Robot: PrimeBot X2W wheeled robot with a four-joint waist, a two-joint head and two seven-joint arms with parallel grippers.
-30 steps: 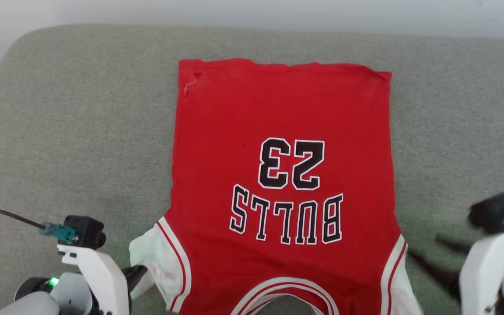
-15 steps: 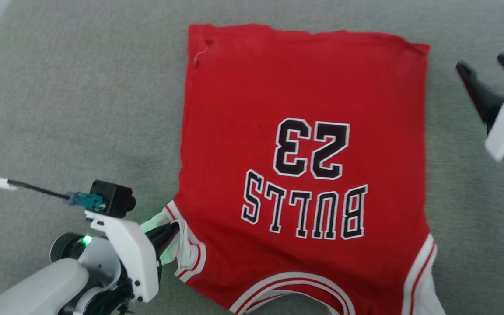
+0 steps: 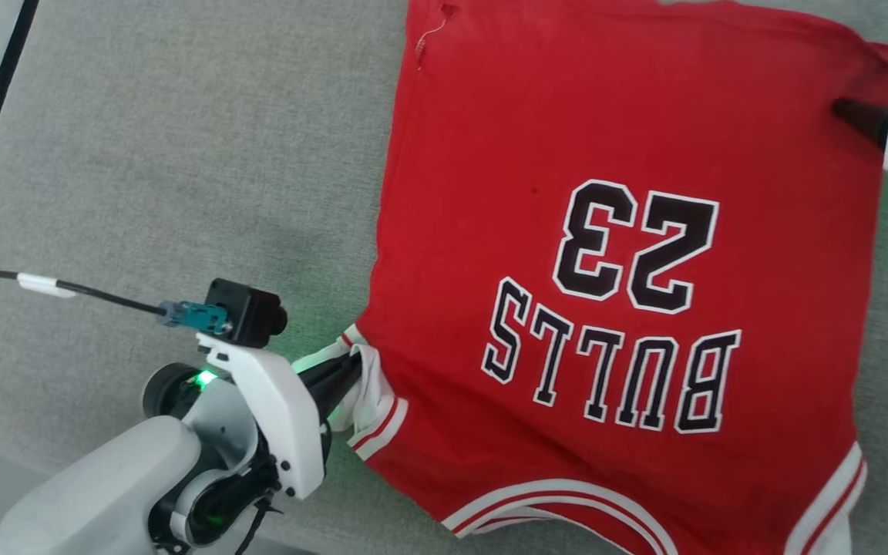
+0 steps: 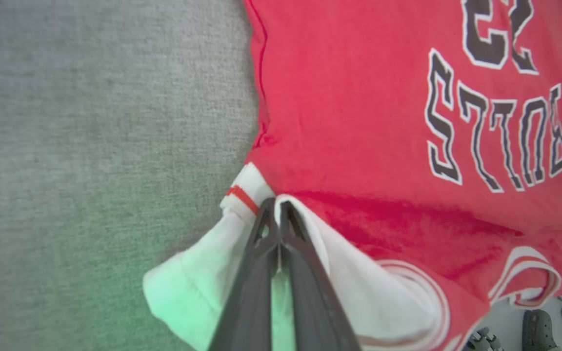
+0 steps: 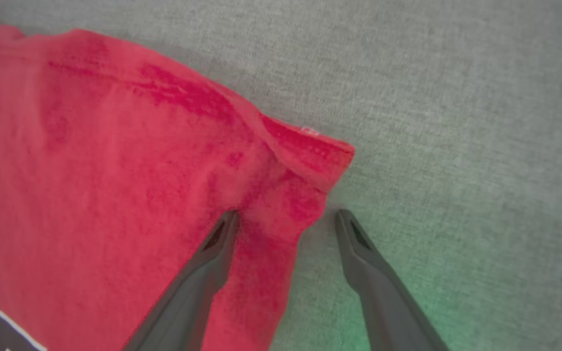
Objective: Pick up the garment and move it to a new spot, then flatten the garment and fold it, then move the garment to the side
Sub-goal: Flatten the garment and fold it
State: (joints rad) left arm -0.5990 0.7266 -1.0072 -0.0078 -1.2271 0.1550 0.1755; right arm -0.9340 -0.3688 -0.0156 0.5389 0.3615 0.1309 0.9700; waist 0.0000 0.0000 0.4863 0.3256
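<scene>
Now | left gripper point(image 4: 277, 207) pinching shirt point(image 3: 606, 116) sleeve point(image 4: 188, 287) | right gripper point(image 5: 286, 217) spread, astride shirt's side edge, hem corner point(image 5: 330, 151) just ahead | collar point(image 3: 567, 497) nearest robot, hem farthest

Bright, even light all round, my own green glow bleeding in.
Only a faint shadow under the edge of the shirt point(image 3: 606, 116) on the grey cushion point(image 3: 182, 154); green spills onto the white sleeve point(image 4: 188, 292) by my left claw and the cushion by my right claw point(image 5: 287, 214); my left claw point(image 4: 276, 204) blurs up close, and the lettering point(image 4: 495, 136) bends near that view's rim.
</scene>
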